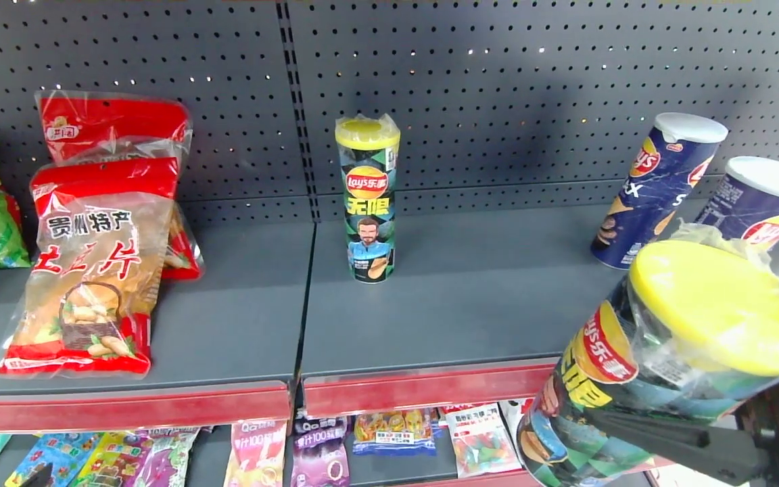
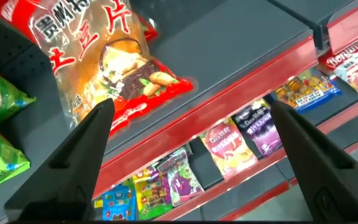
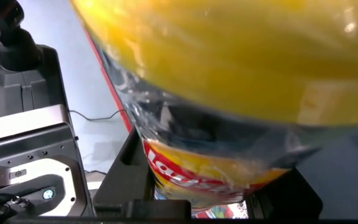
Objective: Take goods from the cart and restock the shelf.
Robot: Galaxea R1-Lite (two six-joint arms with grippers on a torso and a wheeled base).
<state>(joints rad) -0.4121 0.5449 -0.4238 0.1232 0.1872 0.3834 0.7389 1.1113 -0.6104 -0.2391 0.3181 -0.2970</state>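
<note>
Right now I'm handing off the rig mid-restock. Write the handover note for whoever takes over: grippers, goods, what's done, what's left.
Right gripper: shut on a yellow-lidded chip can, held tilted in front of the shelf at its right end.
Left gripper: open, empty, in front of the shelf edge near the red snack bags.
Done: a matching can stands upright mid-shelf; two blue cans are at the right.
Left: set the held can upright on bare shelf, probably beside the matching can, release, then fetch more from the cart.
</note>
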